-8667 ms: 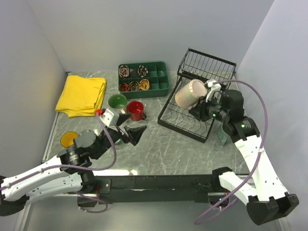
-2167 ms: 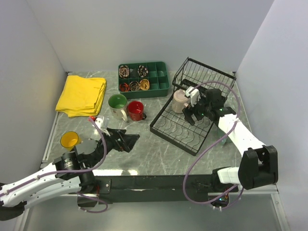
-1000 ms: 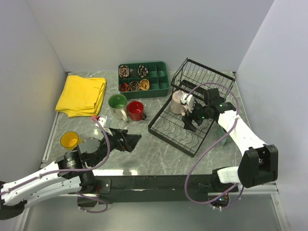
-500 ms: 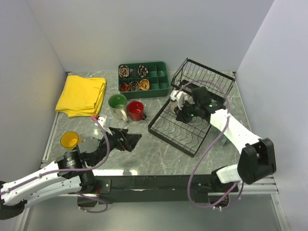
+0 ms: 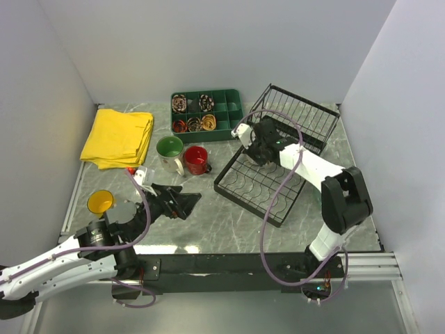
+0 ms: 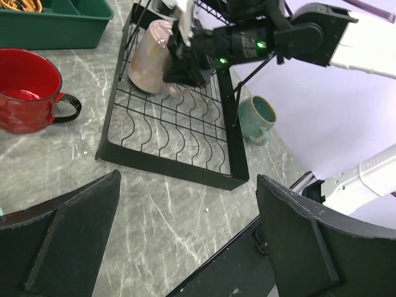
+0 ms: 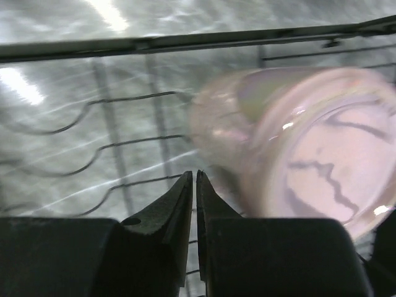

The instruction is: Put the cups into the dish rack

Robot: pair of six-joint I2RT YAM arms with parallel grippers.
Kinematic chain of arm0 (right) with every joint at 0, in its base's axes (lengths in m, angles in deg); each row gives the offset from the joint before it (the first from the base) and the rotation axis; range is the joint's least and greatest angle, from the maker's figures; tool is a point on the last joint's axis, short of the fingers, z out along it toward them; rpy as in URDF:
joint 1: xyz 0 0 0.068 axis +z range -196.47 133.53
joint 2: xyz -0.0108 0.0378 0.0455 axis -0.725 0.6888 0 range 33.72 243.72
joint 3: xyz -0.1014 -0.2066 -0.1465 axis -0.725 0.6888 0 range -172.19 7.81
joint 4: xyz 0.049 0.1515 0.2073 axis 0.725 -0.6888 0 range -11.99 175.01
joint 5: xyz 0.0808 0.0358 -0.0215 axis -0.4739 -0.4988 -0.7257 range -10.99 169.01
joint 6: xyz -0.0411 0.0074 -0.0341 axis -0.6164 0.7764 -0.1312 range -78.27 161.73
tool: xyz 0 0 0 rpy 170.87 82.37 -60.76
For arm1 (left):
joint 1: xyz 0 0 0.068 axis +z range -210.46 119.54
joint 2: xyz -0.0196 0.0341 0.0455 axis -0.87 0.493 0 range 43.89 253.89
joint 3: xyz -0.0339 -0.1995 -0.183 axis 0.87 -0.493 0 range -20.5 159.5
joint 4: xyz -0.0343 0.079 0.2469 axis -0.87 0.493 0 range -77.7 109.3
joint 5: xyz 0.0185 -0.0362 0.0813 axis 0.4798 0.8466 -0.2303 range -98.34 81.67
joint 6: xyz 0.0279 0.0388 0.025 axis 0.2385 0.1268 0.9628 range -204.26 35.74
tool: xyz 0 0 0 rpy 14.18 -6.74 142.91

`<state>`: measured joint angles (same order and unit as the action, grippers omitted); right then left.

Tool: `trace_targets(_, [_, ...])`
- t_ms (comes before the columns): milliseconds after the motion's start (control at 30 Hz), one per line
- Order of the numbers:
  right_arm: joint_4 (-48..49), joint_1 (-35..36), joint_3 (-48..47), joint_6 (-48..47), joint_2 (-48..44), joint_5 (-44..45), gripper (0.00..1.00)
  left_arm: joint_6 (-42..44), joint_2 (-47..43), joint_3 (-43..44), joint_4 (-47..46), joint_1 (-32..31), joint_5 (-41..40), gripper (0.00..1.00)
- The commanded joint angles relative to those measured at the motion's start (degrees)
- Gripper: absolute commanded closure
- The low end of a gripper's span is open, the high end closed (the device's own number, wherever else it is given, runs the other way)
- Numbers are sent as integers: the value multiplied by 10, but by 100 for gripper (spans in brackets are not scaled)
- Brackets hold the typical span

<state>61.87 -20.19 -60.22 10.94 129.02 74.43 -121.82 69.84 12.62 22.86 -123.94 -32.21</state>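
Observation:
The beige-pink mug [image 6: 150, 57] leans in the far left corner of the black dish rack [image 5: 257, 186]; it is blurred in the right wrist view [image 7: 297, 142]. My right gripper [image 7: 196, 176] is shut and empty beside it, over the rack's far end [image 5: 252, 142]. My left gripper [image 6: 185, 235] is open and empty, high over the table [image 5: 174, 202]. The red mug [image 5: 196, 159] and the cream mug with green inside [image 5: 169, 148] stand left of the rack. The yellow mug [image 5: 101, 202] sits at the near left. A teal mug [image 6: 260, 117] stands right of the rack.
A green compartmented tray [image 5: 233, 115] with small items stands at the back, just left of the rack's raised tier. A folded yellow cloth [image 5: 118, 136] lies at the far left. Grey walls close in on three sides.
My right arm has come down to the rack with the beige-pink mug, which now rests in the rack's far left corner. The rack has slid slightly left. My left arm has barely moved.

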Motion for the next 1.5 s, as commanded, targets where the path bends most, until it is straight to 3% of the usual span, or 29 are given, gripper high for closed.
trace_targets(0, [41,6,-48,0,28,101,87,-6,-4,13,0,-1,-7,4])
trace_targets(600, [99,2,-90,-15,105,224,87,-8,-15,11,7,-2,-10,4])
trace_targets(767, [95,0,-98,-19,105,216,86,-11,-15,12,6,-1,-11,4])
trace_targets(833, [77,0,-93,-20,86,190,85,-14,-13,17,8,-2,-13,4])
trace_targets(933, [25,0,-80,-25,29,79,81,-23,-4,26,18,-2,-22,4])
trace_targets(967, [7,1,-75,-34,12,2,80,-27,-1,28,24,-2,-30,4])
trace_targets(1067, [-58,2,-64,-49,-59,-121,78,-44,13,38,38,-1,-58,4])
trace_targets(1267, [-116,1,-33,-26,-141,-211,73,-131,62,83,146,14,-158,4])
trace_targets(1400, [-109,-14,-9,4,-216,-243,67,-106,125,106,129,140,-43,2])
trace_targets(1433, [-111,-25,-5,8,-225,-256,65,-94,140,113,119,221,38,1])
trace_targets(1467, [-115,-31,-3,13,-234,-259,64,-91,156,118,114,260,81,3])
